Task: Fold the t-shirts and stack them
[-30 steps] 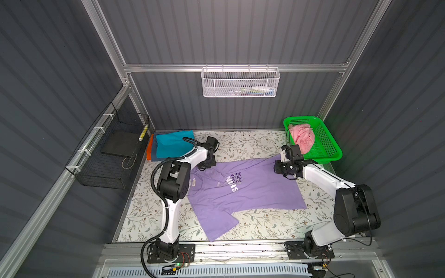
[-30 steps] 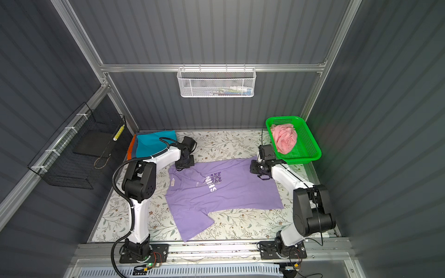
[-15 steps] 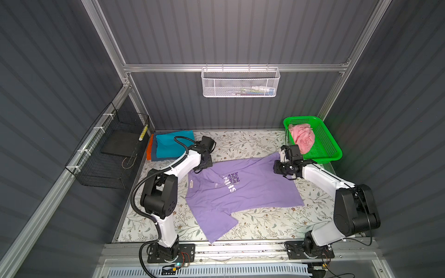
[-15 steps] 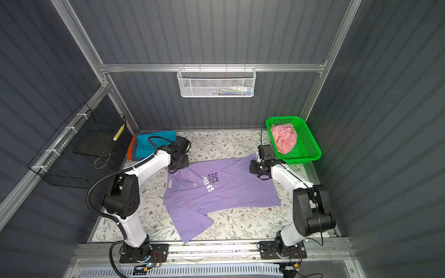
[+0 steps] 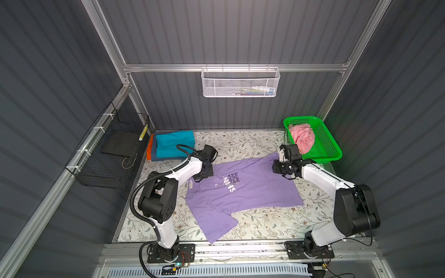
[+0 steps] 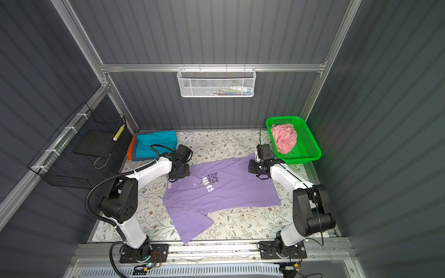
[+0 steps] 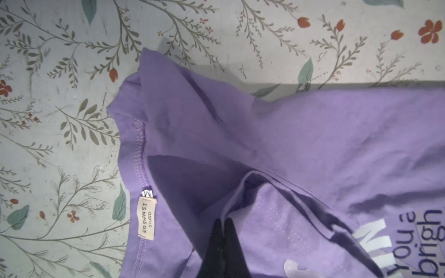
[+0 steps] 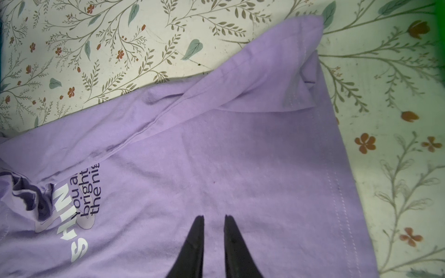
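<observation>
Left end effector (image 7: 222, 221), closed, pinches the lavender t-shirt (image 5: 252, 192) near its collar to fold its back side inward; right end effector (image 8: 214, 217) is narrowly parted, grip unclear.

1. Lavender shirt (image 5: 252, 192): spread nearly flat mid-tabletop (image 5: 252, 144), white "SHINE" print up, collar rumpled.
2. Teal shirt (image 5: 174, 142): folded atop grey-blue shirt (image 5: 166, 159) and orange shirt (image 5: 149, 150), back-left corner.
3. Pink shirt (image 5: 302, 139): crumpled in green basket (image 5: 332, 149).

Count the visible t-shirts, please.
5. The lavender shirt lies spread on the table; the pink shirt is crumpled in the green basket; teal, grey-blue and orange shirts are stacked far left. More may be hidden.
</observation>
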Action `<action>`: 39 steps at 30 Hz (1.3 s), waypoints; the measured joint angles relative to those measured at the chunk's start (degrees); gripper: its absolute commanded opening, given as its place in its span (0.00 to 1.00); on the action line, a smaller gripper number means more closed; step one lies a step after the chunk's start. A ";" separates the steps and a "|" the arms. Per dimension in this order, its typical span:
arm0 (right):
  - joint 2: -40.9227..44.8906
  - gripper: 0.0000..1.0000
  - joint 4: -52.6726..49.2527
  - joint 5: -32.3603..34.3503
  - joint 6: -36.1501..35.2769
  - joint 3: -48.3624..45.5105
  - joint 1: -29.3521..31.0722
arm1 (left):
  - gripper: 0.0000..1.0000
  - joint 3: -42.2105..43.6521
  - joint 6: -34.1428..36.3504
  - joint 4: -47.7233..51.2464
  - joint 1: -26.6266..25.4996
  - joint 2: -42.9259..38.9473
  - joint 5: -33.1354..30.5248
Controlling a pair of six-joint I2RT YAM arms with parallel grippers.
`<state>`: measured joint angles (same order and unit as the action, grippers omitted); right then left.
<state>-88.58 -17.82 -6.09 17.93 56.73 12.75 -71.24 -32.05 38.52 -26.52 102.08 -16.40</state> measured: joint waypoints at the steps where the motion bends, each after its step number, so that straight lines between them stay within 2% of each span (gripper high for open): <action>1: 0.00 0.20 0.00 0.02 0.00 0.00 0.00 | 0.00 0.63 -0.07 -0.13 -0.07 -0.37 0.00; 6: 0.00 0.20 0.07 0.02 0.02 0.00 0.00 | 0.00 7.19 -0.76 -0.44 -1.18 -5.29 0.15; 8: 0.00 0.20 0.07 0.02 0.02 0.02 0.00 | 0.05 10.29 -1.40 -0.42 -1.99 -7.10 0.33; 12: -0.11 0.21 0.07 0.04 0.07 0.42 0.00 | 0.21 17.09 -2.86 -1.09 -3.13 -8.09 1.09; 16: -1.09 0.21 -0.22 0.31 0.04 2.25 0.00 | 0.52 18.75 -4.52 -1.46 -3.43 -8.41 0.07; 18: -2.01 0.22 -0.31 0.63 0.04 3.63 0.02 | 0.60 18.47 -5.03 -0.13 -3.43 -8.50 -1.60; 20: -2.80 0.22 -0.52 1.40 0.04 5.01 0.28 | 0.60 17.66 -5.31 1.53 -3.43 -8.48 -2.84; 23: -4.15 0.21 -0.72 3.13 -0.13 7.48 1.66 | 0.53 14.36 -5.27 5.70 -3.43 -8.46 -5.68; 28: -9.14 0.14 -0.63 3.50 -0.83 13.84 6.43 | 0.32 5.42 -4.72 8.41 -3.37 -9.49 -11.15; 31: -13.25 0.12 -0.04 1.11 -0.72 17.77 10.36 | 0.25 1.09 -3.98 8.00 -2.73 -9.33 -13.44; 34: -17.79 0.12 1.14 -2.89 0.55 21.18 14.95 | 0.24 -1.03 -3.37 6.08 -1.53 -7.21 -13.75; 39: -25.18 0.12 4.63 -11.41 4.98 24.35 21.29 | 0.24 -0.48 -2.91 0.00 3.48 -0.02 -9.44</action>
<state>-113.75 -13.19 -17.50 22.92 81.08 34.04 -71.72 -34.96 38.52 -23.05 102.06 -25.85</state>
